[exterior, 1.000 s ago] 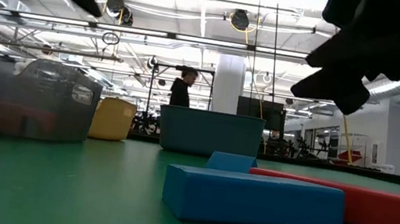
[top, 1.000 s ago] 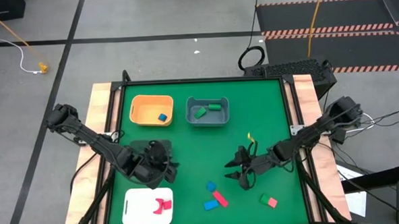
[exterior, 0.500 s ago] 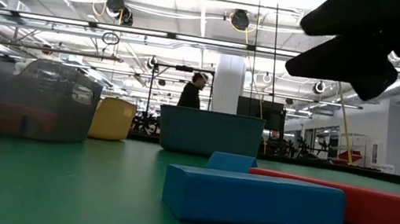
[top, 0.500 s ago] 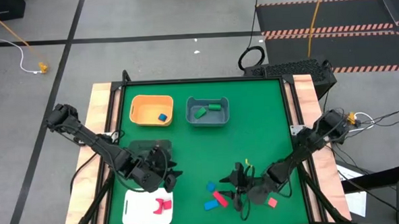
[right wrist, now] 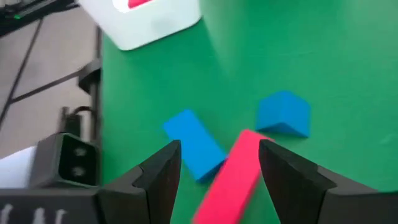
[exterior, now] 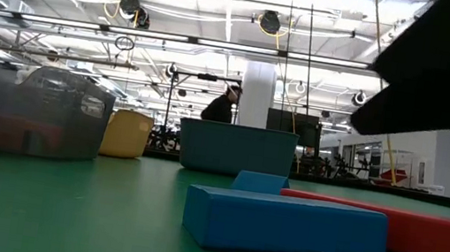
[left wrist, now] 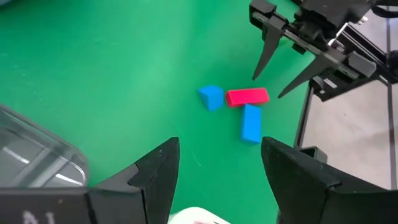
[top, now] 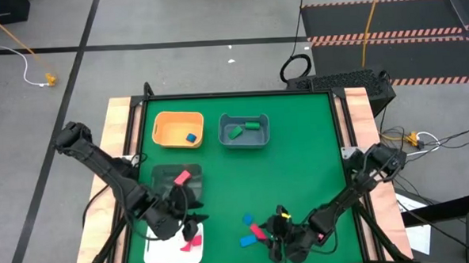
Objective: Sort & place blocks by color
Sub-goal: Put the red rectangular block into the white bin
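- Just ahead of the right gripper's [right wrist: 217, 180] part-open, empty jaws, a red bar [right wrist: 233, 174] is lying between a blue bar [right wrist: 194, 143] and a blue wedge-shaped block [right wrist: 283, 113] — the red bar is lining up with the gap.
- Farther off, the left gripper [left wrist: 217, 177] is hanging over the white tray [top: 156, 239], jaws spread and holding nothing, facing the same three blocks.
- Beyond the left gripper's jaws, the right gripper's fingers [left wrist: 264, 53] are pointing down at the red bar.
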